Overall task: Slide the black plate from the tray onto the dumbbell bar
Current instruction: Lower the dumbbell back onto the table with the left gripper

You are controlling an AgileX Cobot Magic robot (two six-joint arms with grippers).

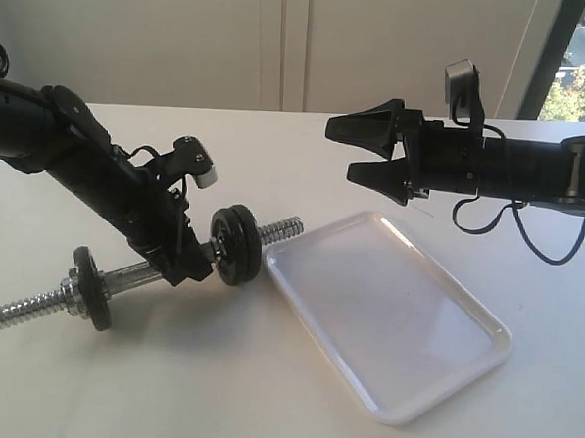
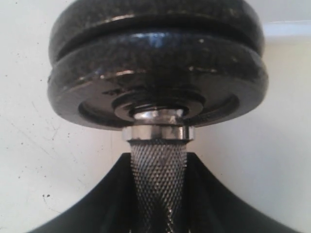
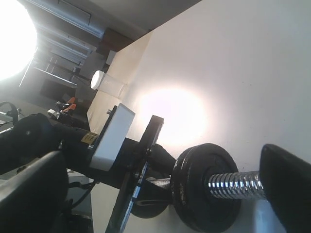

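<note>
White worktop (image 1: 263,404), plain. On my right the glossy white tray (image 1: 386,312) lies flat on it, set at an angle. On my left is the dumbbell bar (image 1: 132,277), tilt and contact with the worktop unclear.

My left claw (image 1: 187,263) holds the dumbbell bar (image 1: 133,275) right of its middle, contact with the table unclear. 2 discs (image 1: 238,245) sit touching each other right of my grip, and 1 disc (image 1: 95,287) sits left of it. The tray (image 1: 386,312) lies on the table just right of the bar's right end, and my right claw (image 1: 340,150) hangs above and behind it, jaws apart.
</note>
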